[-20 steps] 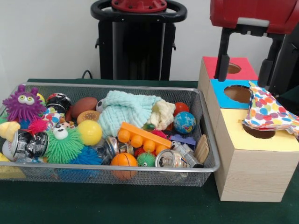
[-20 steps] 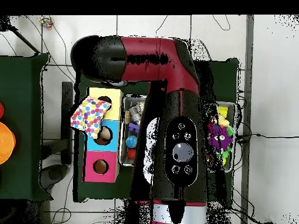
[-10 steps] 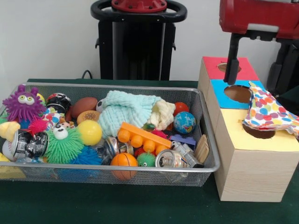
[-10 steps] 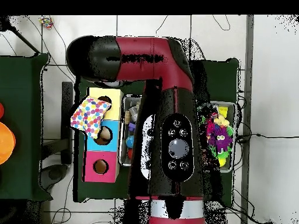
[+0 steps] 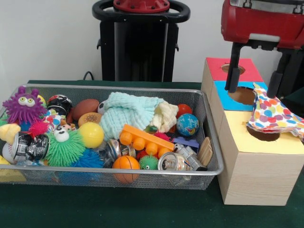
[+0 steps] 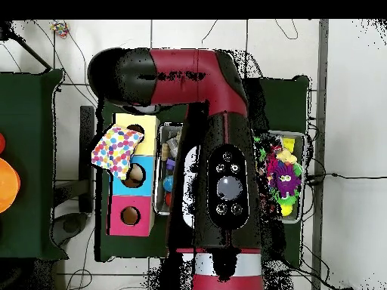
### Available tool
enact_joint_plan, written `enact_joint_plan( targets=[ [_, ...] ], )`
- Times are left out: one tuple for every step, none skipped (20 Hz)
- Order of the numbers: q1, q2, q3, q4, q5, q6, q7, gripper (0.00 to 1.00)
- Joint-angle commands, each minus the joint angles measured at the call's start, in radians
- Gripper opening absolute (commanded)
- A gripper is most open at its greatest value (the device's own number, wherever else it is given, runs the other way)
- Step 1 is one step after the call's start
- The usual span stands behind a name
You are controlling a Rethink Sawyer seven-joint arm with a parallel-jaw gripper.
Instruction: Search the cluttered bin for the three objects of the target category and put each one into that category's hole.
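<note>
Hovering fingers (image 5: 256,78) spread apart, empty, above box's yellow end; polka-dot cloth (image 5: 274,114) just beside, seemingly partly covering yellow hole (image 5: 262,135).

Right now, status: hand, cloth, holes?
Hand open, empty, above the box's yellow end. Polka-dot cloth draped over the yellow hole, partly covering it, not in. Two more cloths in the bin.

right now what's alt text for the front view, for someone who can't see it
A wire bin crammed with toys, balls, cans and cloths sits beside a wooden box with red, blue and yellow holes. The robot's open tool hangs empty above the box, and a polka-dot cloth is draped over the yellow hole.
</note>
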Motion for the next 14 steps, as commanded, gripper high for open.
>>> enact_joint_plan(
  targets=[
    [-0.005,0.038,0.075,0.027,-0.068,0.133,-0.196,1.0],
    [-0.005,0.037,0.075,0.031,-0.07,0.128,-0.196,1.0],
    [-0.003,0.037,0.072,0.031,-0.073,0.126,-0.194,1.0],
    [-0.001,0.038,0.069,0.028,-0.079,0.125,-0.194,1.0],
    [0.002,0.039,0.065,0.023,-0.087,0.125,-0.196,1.0],
    [0.005,0.036,0.06,0.025,-0.096,0.125,-0.198,1.0],
    [0.007,0.036,0.058,0.021,-0.102,0.126,-0.199,1.0],
    [0.008,0.037,0.058,0.017,-0.107,0.131,-0.2,1.0],
    [0.008,0.039,0.059,0.007,-0.11,0.139,-0.199,1.0],
    [0.007,0.038,0.061,0.007,-0.111,0.143,-0.197,1.0],
    [0.006,0.041,0.066,-0.002,-0.112,0.15,-0.197,1.0],
    [0.005,0.04,0.068,-0.003,-0.113,0.153,-0.194,1.0],
    [0.004,0.031,0.069,0.014,-0.113,0.147,-0.192,1.0],
    [0.002,0.029,0.072,0.016,-0.112,0.148,-0.192,1.0]
  ],
)
